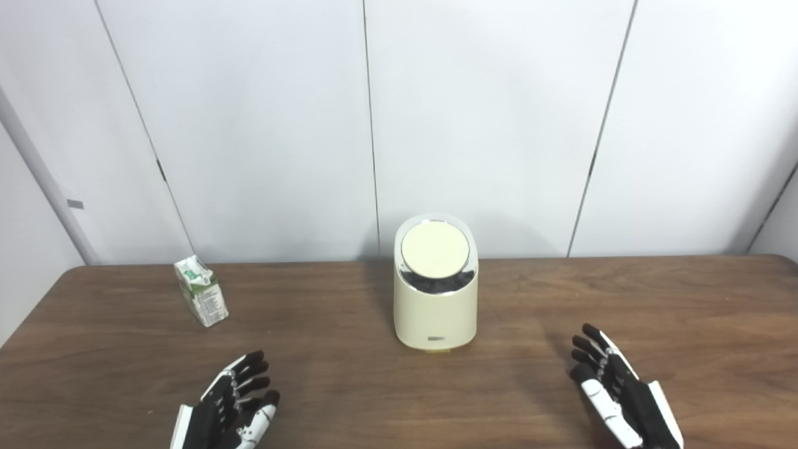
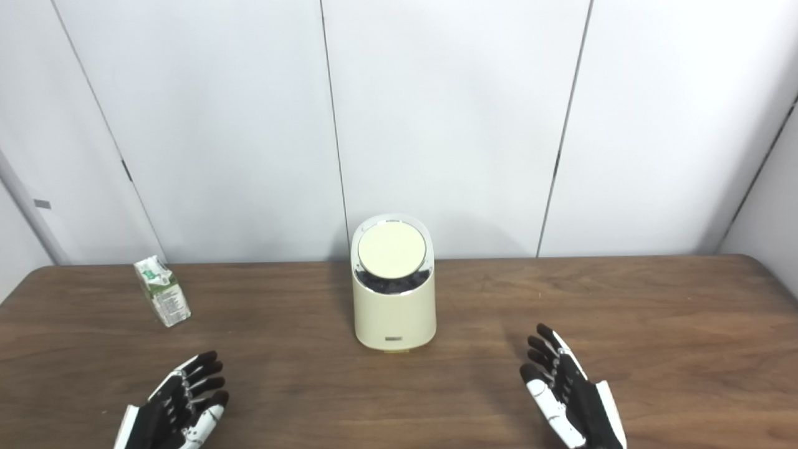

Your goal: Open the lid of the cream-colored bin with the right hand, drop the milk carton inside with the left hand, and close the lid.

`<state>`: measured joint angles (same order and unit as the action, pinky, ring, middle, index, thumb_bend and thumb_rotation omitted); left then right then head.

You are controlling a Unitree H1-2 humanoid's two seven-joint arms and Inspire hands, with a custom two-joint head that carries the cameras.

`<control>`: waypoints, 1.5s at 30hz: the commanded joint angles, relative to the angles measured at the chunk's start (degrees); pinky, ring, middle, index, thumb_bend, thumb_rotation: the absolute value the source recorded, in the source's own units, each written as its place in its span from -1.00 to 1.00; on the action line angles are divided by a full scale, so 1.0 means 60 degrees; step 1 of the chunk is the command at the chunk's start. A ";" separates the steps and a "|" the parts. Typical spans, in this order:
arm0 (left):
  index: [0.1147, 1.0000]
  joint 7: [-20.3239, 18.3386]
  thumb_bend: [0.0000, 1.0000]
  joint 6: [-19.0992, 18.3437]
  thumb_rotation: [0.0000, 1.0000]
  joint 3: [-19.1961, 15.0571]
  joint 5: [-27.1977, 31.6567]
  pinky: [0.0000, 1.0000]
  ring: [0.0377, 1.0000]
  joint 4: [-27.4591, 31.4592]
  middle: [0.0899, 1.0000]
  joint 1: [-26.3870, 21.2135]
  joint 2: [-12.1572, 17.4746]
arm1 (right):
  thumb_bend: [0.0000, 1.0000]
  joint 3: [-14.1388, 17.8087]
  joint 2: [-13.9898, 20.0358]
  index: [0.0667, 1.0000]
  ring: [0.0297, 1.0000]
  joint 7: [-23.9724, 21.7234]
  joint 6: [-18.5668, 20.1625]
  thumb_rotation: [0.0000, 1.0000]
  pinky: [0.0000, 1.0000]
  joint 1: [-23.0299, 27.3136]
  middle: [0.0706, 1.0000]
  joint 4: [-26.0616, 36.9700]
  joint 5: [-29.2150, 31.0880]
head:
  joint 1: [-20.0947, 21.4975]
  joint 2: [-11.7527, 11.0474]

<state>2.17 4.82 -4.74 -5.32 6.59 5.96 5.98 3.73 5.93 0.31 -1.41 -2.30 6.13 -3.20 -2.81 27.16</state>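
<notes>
We read no brand anywhere: the small white milk carton with green print (image 1: pixel 201 291) carries a green graphic near its top and blocks of fine print on its side, all too small to make out. The cream-colored cylindrical plastic bin (image 1: pixel 436 305) has a small dark label plate low on its front, also unreadable.

We take the bin as our landmark. It stands upright on the dark brown wood-grain table (image 1: pixel 654 312), toward the far edge. Its round cream lid (image 1: pixel 434 250) is shut, tilted to face us, framed by a shiny chrome ring. Below the lid a dark strip shows inside the ring; we cannot tell what it is, and the inside of the bin is hidden.

The carton sits on the table well to the left of the bin, roughly level with it, leaning a little, its gabled top pointing away from the bin. Nothing touches it.

The black-and-white robotic left hand (image 1: pixel 234 405) is nearer to us than the bin and to its left, also nearer than the carton and apart from it. Its fingers are spread, holding nothing.

The black-and-white robotic right hand (image 1: pixel 617 393) is nearer than the bin and to its right, well apart from it, fingers likewise extended and apart, empty.

Behind the bin we see white wall panels (image 1: pixel 486 125) with thin dark seams.
</notes>
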 commanded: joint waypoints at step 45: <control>0.65 0.0046 -0.17 -0.0012 -0.67 0.0366 -0.0446 0.49 0.56 -0.0153 0.60 0.0356 -0.0288 | 0.49 -0.1069 0.0306 0.77 0.74 -0.0058 0.2162 -0.13 0.67 0.4759 0.73 0.0452 -0.1853 | 0.0030 -0.0134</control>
<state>2.63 5.27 -3.55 -8.42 7.07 6.67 5.39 -2.53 7.53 0.11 11.70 23.48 8.33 -13.52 -2.55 26.28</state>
